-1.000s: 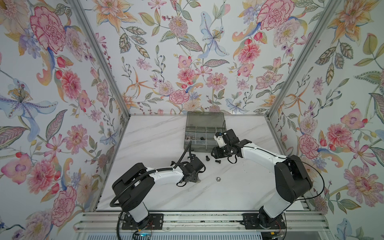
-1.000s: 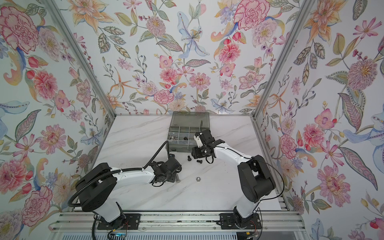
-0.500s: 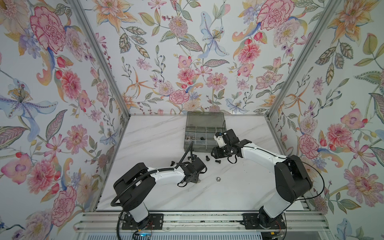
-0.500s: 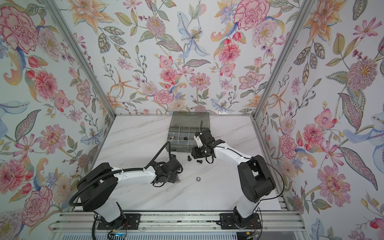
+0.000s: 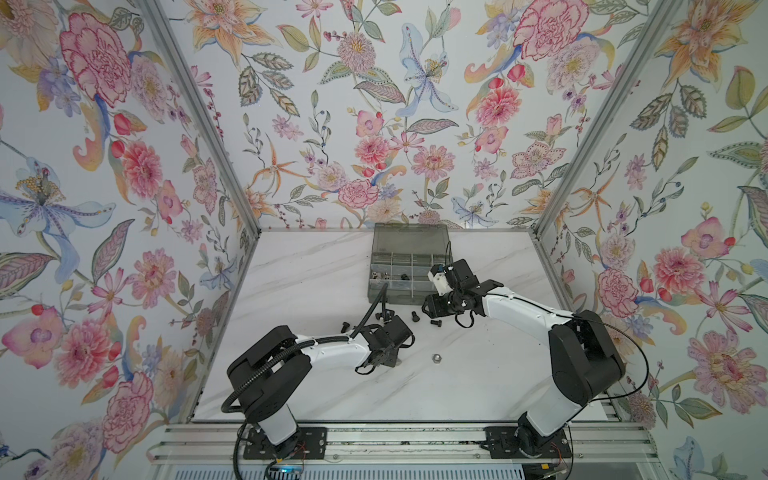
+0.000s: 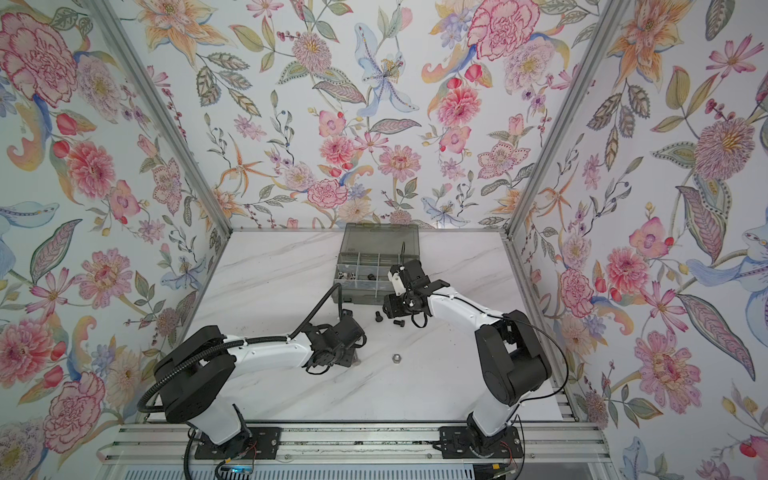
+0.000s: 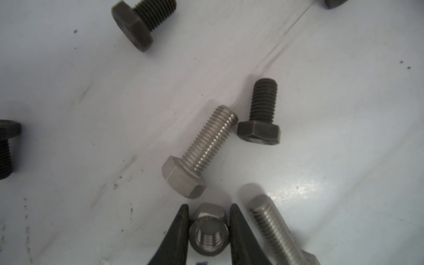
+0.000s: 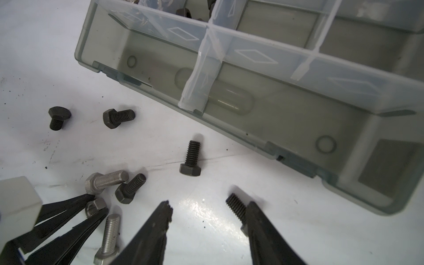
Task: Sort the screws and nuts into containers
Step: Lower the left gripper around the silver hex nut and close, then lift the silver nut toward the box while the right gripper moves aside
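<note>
The white marble worktop [image 5: 316, 282] carried a smoky-grey organizer box [image 5: 395, 298] at its far middle, lid raised. A few small parts lay in its middle cells [image 5: 392, 275], too small to name. Just in front of the box, the right end effector [image 8: 208, 206] hung low with its jaws well apart, gripping nothing. A short black screw [image 8: 236, 206] lay at one finger, partly hidden by it. Near it, the left end effector [image 7: 208, 205] had closed on a silver nut [image 7: 208, 231] down at the worktop, one finger against each flank. A long silver screw [image 7: 199, 149] lay just beyond that nut, its tip by the head of another black screw [image 7: 261, 114]. A second silver screw [image 7: 273, 227] lay beside one finger. A lone silver nut [image 5: 436, 357] sat apart, nearer the front edge.
</note>
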Robot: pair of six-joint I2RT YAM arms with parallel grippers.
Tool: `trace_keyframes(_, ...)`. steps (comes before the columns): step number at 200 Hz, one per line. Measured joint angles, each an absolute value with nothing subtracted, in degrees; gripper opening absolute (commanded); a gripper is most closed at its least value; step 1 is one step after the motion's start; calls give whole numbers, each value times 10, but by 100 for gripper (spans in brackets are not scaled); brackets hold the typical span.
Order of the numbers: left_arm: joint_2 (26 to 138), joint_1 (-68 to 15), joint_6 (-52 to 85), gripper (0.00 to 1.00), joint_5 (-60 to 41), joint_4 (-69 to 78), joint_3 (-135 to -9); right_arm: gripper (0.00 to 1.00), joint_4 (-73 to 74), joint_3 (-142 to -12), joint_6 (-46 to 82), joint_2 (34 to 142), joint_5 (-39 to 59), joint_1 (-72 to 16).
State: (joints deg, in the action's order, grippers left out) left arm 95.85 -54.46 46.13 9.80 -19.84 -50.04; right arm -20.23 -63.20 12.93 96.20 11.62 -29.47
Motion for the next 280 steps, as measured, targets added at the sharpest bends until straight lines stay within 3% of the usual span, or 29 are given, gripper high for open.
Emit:
trace_keyframes(58, 958, -545, 462, 0, 98, -198, -500, 57, -202, -632, 134, 962, 116, -295)
trace_keyframes(138, 936, -545, 461, 0, 99, -222, -489, 57, -202, -632, 139, 959, 123, -291)
trace_keyframes(187, 867, -542, 456, 0, 106, -227, -493, 58, -197, -629, 144, 928, 136, -276)
trace_keyframes(280, 841, -441, 370, 0, 97, -138, -597, 58, -188, -582, 164, 857, 142, -250)
